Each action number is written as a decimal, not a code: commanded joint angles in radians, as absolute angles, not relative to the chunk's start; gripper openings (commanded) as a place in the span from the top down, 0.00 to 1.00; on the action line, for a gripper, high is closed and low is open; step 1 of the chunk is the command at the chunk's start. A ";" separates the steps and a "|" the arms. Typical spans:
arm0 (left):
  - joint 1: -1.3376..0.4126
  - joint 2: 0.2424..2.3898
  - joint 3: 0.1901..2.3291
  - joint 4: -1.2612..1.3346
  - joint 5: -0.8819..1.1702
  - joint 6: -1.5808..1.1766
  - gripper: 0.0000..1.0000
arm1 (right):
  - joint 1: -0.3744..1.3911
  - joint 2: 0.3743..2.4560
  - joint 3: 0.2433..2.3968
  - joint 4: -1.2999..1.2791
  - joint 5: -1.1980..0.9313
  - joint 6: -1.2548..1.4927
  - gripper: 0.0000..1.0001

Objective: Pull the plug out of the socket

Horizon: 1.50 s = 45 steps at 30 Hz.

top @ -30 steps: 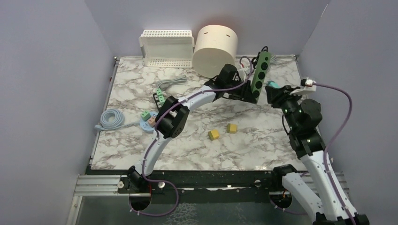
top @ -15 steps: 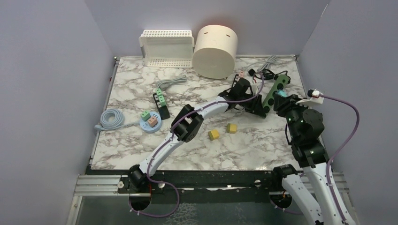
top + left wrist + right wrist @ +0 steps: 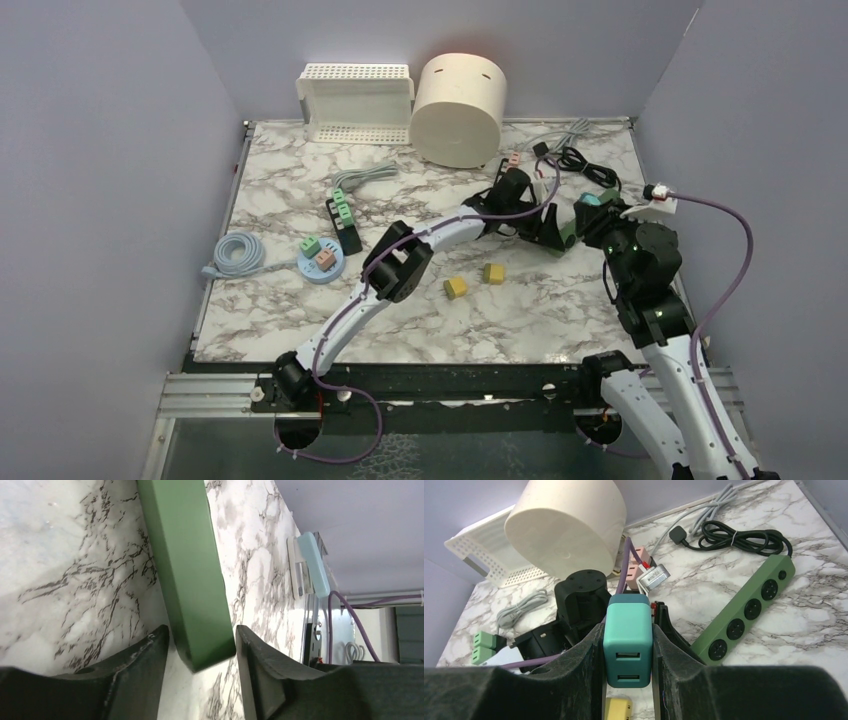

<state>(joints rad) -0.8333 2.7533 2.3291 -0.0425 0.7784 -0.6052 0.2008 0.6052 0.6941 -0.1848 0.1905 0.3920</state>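
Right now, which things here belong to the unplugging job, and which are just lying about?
Job:
- plug, held in the right gripper
- strip, clamped by the left gripper

Lying about:
- drum
- basket
- yellow blocks
- blue cable
- grey cable
- blue disc

Green socket strip (image 3: 744, 612), teal plug (image 3: 628, 630), yellow blocks (image 3: 456, 288), white marble table (image 3: 280, 310) (grey veins).

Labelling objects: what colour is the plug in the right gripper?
The plug is teal; the right wrist view shows it best.
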 commanded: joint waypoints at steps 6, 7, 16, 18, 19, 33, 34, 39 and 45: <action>-0.761 2.537 2.183 0.010 0.733 -0.549 0.35 | 0.198 0.626 0.675 -0.145 0.024 0.366 0.99; -0.750 2.511 2.157 0.025 0.733 -0.550 0.29 | 0.197 0.626 0.675 -0.127 -0.015 0.357 0.99; -0.626 2.198 1.784 0.200 0.651 -0.567 0.16 | 0.198 0.772 0.672 0.162 -0.772 0.438 0.99; -0.598 2.135 1.713 0.195 0.621 -0.548 0.15 | 0.197 0.864 0.676 0.242 -0.921 0.487 0.99; -0.583 2.102 1.682 0.184 0.600 -0.536 0.15 | 0.197 0.900 0.678 0.267 -0.978 0.504 0.99; -0.437 1.806 1.371 0.012 0.283 -0.508 0.01 | 0.285 1.388 0.886 -0.164 -0.884 0.205 0.96; -0.436 1.799 1.361 0.012 0.278 -0.504 0.01 | 0.298 1.408 0.882 -0.152 -0.859 0.211 0.96; -0.433 1.761 1.307 0.009 0.276 -0.495 0.01 | 0.335 1.507 0.863 -0.069 -0.792 0.267 0.95; -0.430 1.722 1.276 -0.005 0.280 -0.474 0.01 | 0.357 1.637 0.902 -0.051 -0.725 0.283 0.91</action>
<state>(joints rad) -0.4324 1.7844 1.2881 0.0051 0.3004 -0.5064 0.3412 1.5719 0.8684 -0.0841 -0.7994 0.2695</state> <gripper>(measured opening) 0.989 0.353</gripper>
